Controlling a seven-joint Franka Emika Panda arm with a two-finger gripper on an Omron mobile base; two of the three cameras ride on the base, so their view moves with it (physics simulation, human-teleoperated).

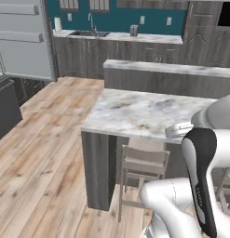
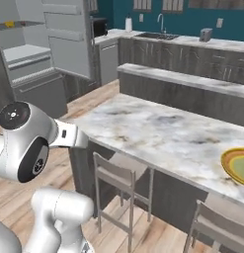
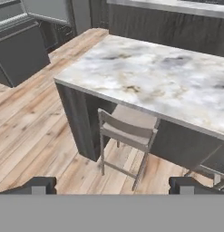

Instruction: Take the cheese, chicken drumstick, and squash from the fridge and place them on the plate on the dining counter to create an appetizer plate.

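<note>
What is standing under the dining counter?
Grey stools stand tucked under the dining counter, against its dark base. A second stool sits further along. The overhanging top hides what is deeper underneath.

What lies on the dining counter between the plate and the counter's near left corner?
Nothing: in the right base view the dining counter is bare marble from its corner across to the plate at the right edge.

Even, bright rendered light; soft shadows; slightly coarse
</note>
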